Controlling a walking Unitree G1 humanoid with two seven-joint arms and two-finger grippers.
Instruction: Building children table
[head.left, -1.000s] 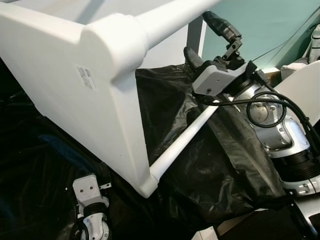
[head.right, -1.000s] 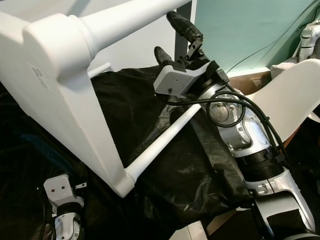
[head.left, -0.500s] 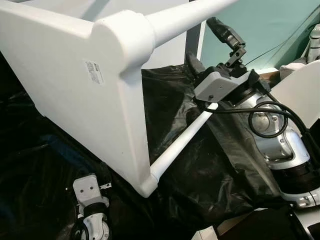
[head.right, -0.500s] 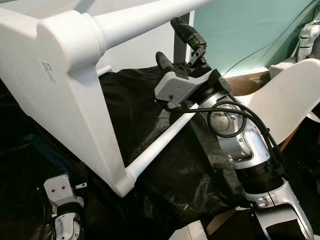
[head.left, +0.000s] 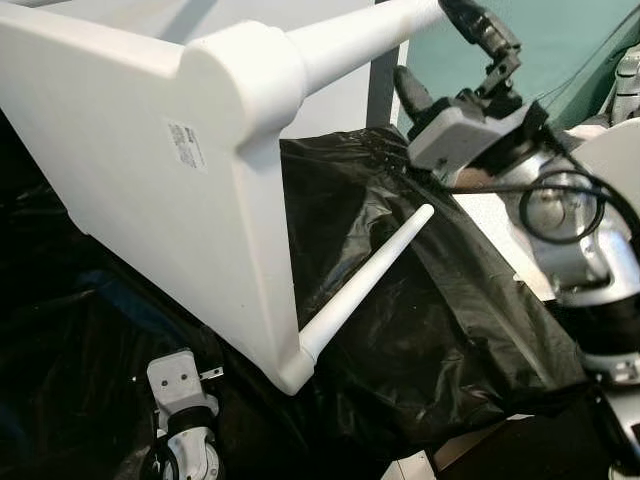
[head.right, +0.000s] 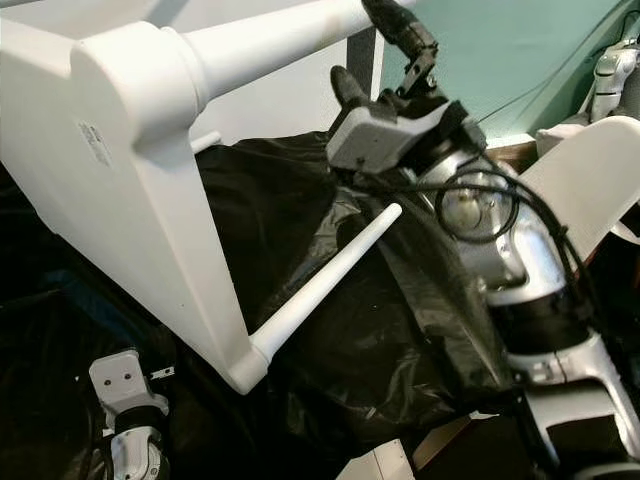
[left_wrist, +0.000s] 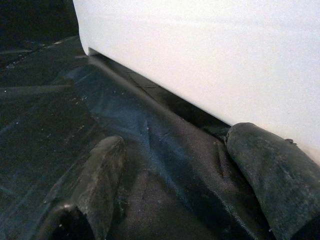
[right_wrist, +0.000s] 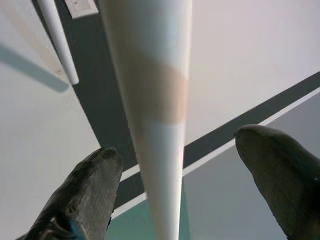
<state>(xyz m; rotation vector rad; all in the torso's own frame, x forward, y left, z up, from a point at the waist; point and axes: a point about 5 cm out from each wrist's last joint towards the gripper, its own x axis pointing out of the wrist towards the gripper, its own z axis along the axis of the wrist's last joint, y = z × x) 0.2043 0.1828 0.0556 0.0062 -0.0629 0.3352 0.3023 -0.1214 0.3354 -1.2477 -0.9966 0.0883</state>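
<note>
I have the white children's table (head.left: 150, 190) tipped on its side over black plastic sheeting (head.left: 420, 310), so its legs stick out within reach. My right hand (right_wrist: 175, 175) straddles the upper leg (head.left: 350, 35), fingers spread, not gripping. My left hand (left_wrist: 175, 190) rests released beside the tabletop's edge, apparently steadying it.

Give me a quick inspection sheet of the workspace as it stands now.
Surface: black plastic sheet, crumpled.
Job's things: white tabletop tipped on edge; upper leg and lower leg fitted at its corners.
Clutter: white panel at the right.
Grippers: right gripper open, fingers either side of the upper leg; left gripper open, low beside the tabletop.
Cables: black cable looped on the right arm.
Surroundings: teal wall.
</note>
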